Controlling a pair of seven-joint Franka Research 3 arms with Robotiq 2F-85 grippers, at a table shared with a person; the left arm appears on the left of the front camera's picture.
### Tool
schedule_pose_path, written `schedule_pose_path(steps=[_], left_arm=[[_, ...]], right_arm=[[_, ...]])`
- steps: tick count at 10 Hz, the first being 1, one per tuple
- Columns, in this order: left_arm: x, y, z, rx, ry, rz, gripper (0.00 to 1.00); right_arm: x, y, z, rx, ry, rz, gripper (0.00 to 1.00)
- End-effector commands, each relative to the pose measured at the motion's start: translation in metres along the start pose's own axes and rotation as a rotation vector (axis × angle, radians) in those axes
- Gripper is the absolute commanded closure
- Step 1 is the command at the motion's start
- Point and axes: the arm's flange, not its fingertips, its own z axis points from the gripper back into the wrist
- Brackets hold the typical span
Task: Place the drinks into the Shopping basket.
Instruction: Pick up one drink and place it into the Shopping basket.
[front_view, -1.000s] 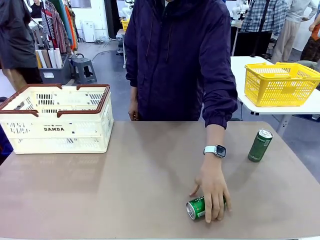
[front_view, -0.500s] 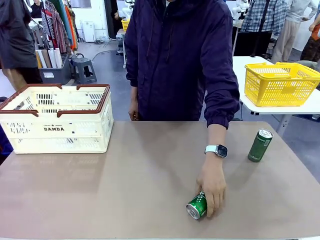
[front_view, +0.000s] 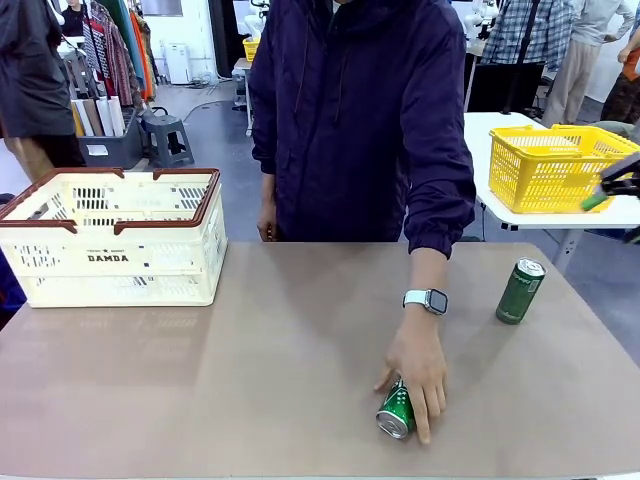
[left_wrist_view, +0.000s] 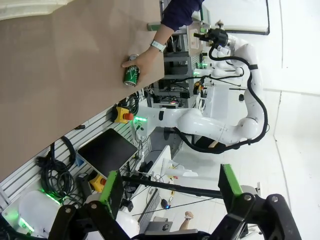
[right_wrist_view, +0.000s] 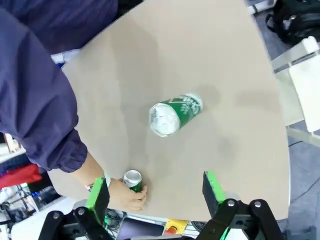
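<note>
1. Two green cans are on the brown table (front_view: 250, 380). The lying can (front_view: 396, 412) is on its side at the lower centre-right of the front view, its silver top facing the camera. The upright can (front_view: 521, 291) stands near the right edge, well apart from it.
2. The person's hand (front_view: 418, 365) rests palm down on the lying can, fingers draped over its side. Whether they actually clasp it cannot be told. A watch (front_view: 428, 299) sits on that wrist below a dark purple sleeve (front_view: 440, 150).
3. The white basket (front_view: 115, 240), with a brown rim, stands at the middle left of the front view, far from both cans. No can shows inside it.
4. A yellow basket (front_view: 560, 165) sits on another table at the upper right.
5. The right gripper (right_wrist_view: 155, 192) hangs high above the table with its jaws spread wide and nothing between them. The upright can is at the centre of its wrist view.
6. The left gripper (left_wrist_view: 170, 185) is likewise spread wide and holds nothing. The lying can shows in the upper part of its wrist view.
</note>
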Motion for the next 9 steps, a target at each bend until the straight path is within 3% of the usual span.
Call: schedule_pose_path(steps=[1,3,7,9], left_arm=[[-0.001,-0.003,-0.001,-0.012,-0.011,0.002,0.00],[-0.001,-0.003,-0.001,-0.012,-0.011,0.002,0.00],[-0.001,-0.003,-0.001,-0.012,-0.011,0.002,0.00],[-0.001,-0.003,-0.001,-0.012,-0.011,0.002,0.00]], right_arm=[[-0.002,-0.008,0.006,-0.046,-0.015,0.007,0.00],[-0.007,-0.052,0.044,0.015,-0.099,-0.084,0.00],[-0.047,-0.174,0.105,0.202,-0.240,-0.329,0.00],[-0.050,-0.190,0.104,0.211,-0.257,-0.363,0.00]])
